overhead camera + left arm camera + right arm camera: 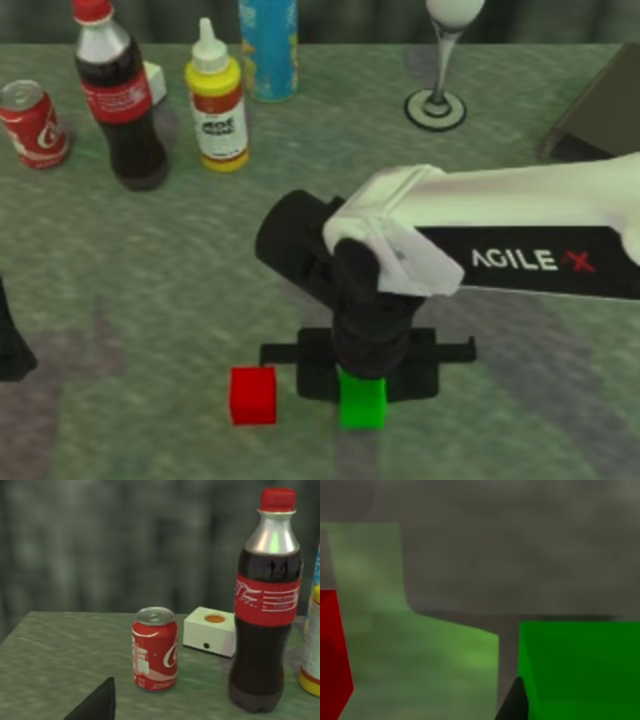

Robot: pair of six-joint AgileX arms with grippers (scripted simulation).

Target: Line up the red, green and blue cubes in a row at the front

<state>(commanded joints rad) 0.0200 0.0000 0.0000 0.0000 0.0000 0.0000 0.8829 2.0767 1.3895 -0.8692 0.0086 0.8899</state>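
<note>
Two glossy cubes sit at the table's front: the bright red cube [253, 395] and, just beside it on the right, the bright green cube [362, 400]. Your right gripper [368, 385] stands over the green one, apparently setting it into the row; whether its fingers grip it cannot be told. No blue cube shows. Your left arm [12, 345] idles at the left edge.
</note>
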